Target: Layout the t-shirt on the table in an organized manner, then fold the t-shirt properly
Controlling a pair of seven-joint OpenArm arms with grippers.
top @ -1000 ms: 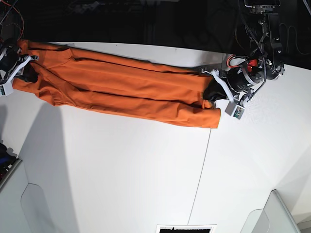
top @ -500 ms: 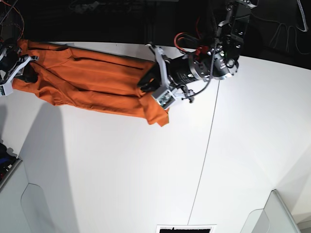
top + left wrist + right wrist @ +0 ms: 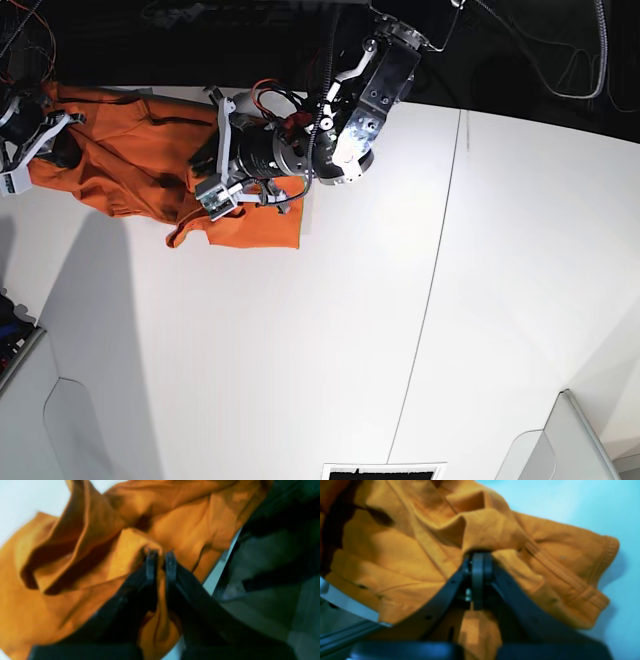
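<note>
Left wrist view
- left gripper [image 3: 161, 555]: fingers nearly together, pinching a fold of the shirt [image 3: 82, 555]
- shirt: bunched in deep folds, fills left and centre of view; more cloth hangs between the fingers
- table [image 3: 17, 497]: white, shows at upper left
- in the way: dark blurred shapes at right, cannot tell what

Right wrist view
- right gripper [image 3: 478, 557]: fingers pressed together, clamped on a ridge of the shirt [image 3: 395, 555]
- shirt: ribbed hem at right lies on the table [image 3: 570, 505]
- view: blurred

Base view
- shirt [image 3: 120, 165]: doubled up at the table's far left corner, a flat orange flap below the left gripper [image 3: 212, 170]
- right gripper [image 3: 40, 140]: at left edge, on the shirt's end
- table [image 3: 330, 340]: white, dark seam line down it
- grey bins [image 3: 25, 400]: at both near corners; some blue and dark items in the left one, contents of the right one not visible
- writing: none readable
</note>
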